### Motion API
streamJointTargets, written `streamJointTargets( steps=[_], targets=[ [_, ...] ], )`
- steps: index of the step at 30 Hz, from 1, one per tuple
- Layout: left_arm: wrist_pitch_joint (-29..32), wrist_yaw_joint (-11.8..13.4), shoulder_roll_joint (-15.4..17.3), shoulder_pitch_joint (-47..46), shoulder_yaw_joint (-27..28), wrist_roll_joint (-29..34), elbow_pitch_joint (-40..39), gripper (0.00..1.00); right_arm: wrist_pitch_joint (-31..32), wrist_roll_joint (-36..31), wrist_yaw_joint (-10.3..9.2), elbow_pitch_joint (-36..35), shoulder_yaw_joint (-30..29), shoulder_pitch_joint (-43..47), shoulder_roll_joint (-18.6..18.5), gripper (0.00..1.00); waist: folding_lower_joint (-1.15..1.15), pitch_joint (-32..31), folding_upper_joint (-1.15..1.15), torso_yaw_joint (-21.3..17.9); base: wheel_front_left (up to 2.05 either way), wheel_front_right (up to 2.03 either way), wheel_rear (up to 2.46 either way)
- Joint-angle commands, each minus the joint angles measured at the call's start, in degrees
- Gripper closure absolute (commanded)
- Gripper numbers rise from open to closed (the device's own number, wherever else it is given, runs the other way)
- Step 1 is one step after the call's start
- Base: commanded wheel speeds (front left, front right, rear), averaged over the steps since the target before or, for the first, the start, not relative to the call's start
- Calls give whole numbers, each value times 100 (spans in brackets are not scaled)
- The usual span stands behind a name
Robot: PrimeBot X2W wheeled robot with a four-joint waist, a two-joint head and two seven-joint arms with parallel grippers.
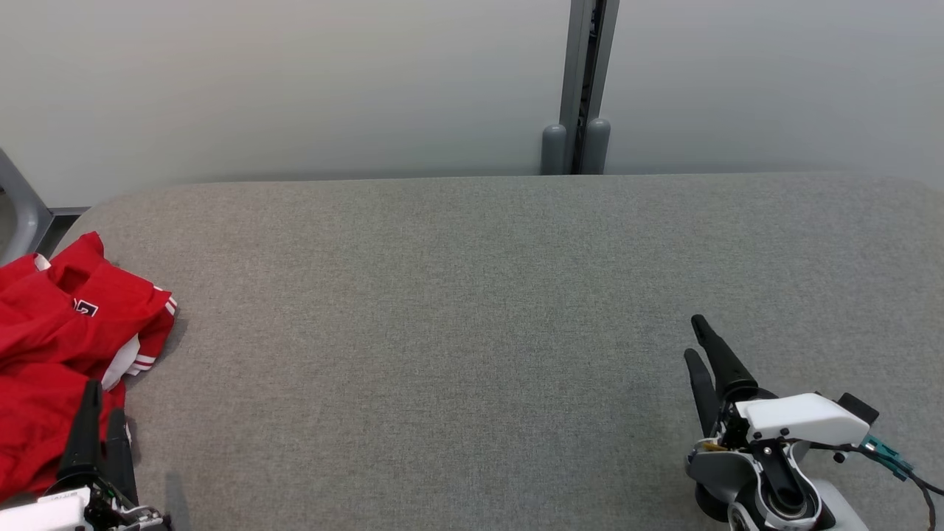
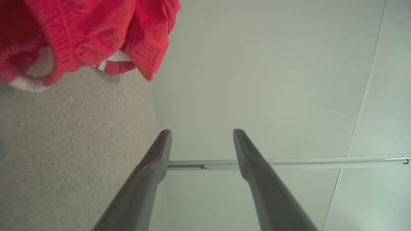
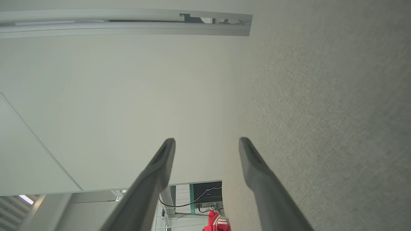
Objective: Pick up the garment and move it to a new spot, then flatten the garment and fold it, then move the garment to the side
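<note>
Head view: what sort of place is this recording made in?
Probably an indoor test room or lab, not a home. A grey fabric-covered table stands against plain pale wall panels joined by a metal post, and the right wrist view catches a black equipment box with loose cables.

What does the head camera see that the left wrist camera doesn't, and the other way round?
Head view: the right arm's fingers, at the grey table's near right. Left wrist view: the wide gap between the left arm's fingers, nothing held. Both: the crumpled red garment on the table, and the pale wall.
</note>
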Motion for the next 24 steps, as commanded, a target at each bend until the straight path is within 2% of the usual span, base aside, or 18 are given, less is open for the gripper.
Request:
streamJointTargets(
  steps=[1, 24],
  targets=[
    [-70, -1, 76, -127, -75, 26, -167, 0, -58, -39, 18, -207, 0, -94, -20, 0, 0, 0, 0, 1, 0, 0, 0],
    [-835, -3, 227, -77, -770, 399, -626, 0, -419, -351, 28, -1154, -123, 195, -41, 0, 0, -3, 0, -26, 0, 0, 0]
  ],
)
